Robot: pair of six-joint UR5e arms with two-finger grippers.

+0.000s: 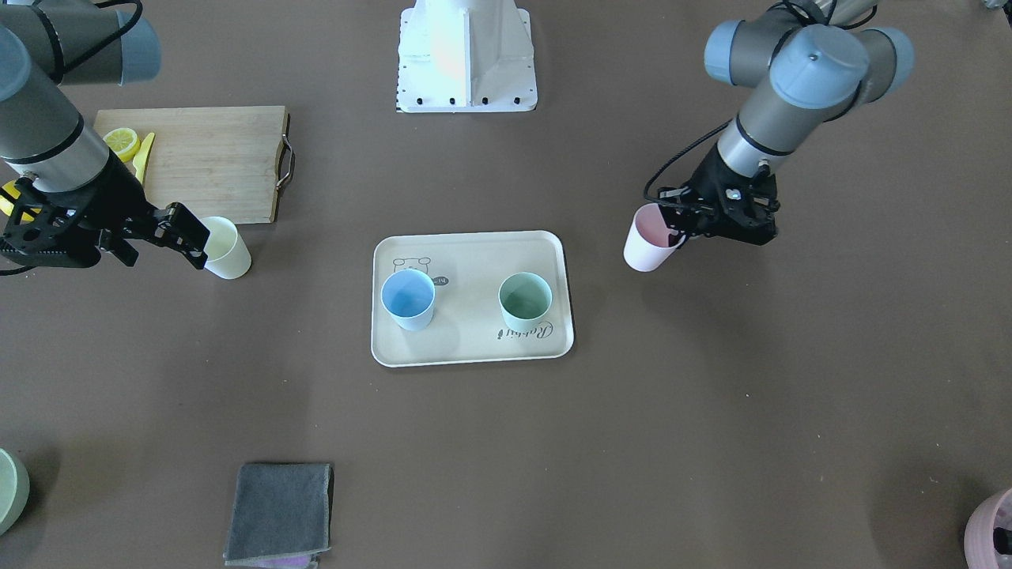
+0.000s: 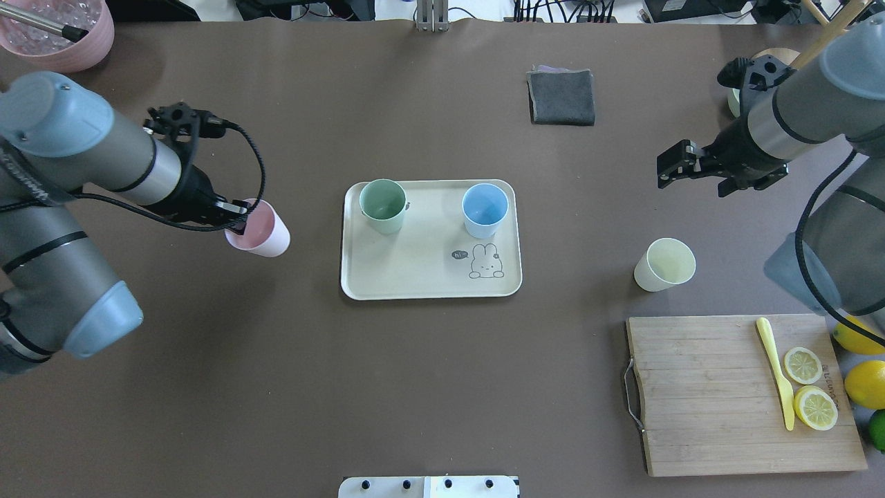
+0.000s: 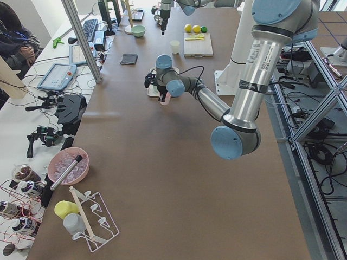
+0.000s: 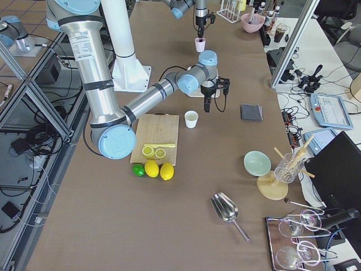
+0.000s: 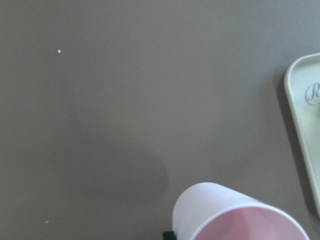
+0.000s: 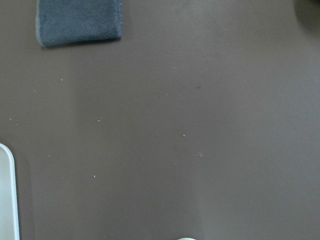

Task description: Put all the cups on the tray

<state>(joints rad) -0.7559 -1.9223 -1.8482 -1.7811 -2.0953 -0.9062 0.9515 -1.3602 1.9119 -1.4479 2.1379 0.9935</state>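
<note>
The cream tray [image 2: 429, 280] lies mid-table with the mint green cup [image 2: 382, 205] and the light blue cup [image 2: 485, 209] upright on it. My left gripper [image 2: 235, 218] is shut on the rim of the light pink cup [image 2: 261, 234], holding it tilted just off the tray's left side. The wrist view shows the pink cup [image 5: 235, 215] beside the tray's corner [image 5: 302, 105]. The pale yellow cup [image 2: 665, 264] stands on the table right of the tray. My right gripper [image 2: 674, 169] is open and empty, above and just beyond that cup.
A wooden cutting board [image 2: 705, 394] with lemon slices and a yellow knife [image 2: 776, 370] lies near the yellow cup. A grey cloth [image 2: 561, 97] lies at the far side. A mauve pot [image 2: 59, 31] stands in the far left corner, and whole lemons [image 2: 861, 360] lie at the right edge.
</note>
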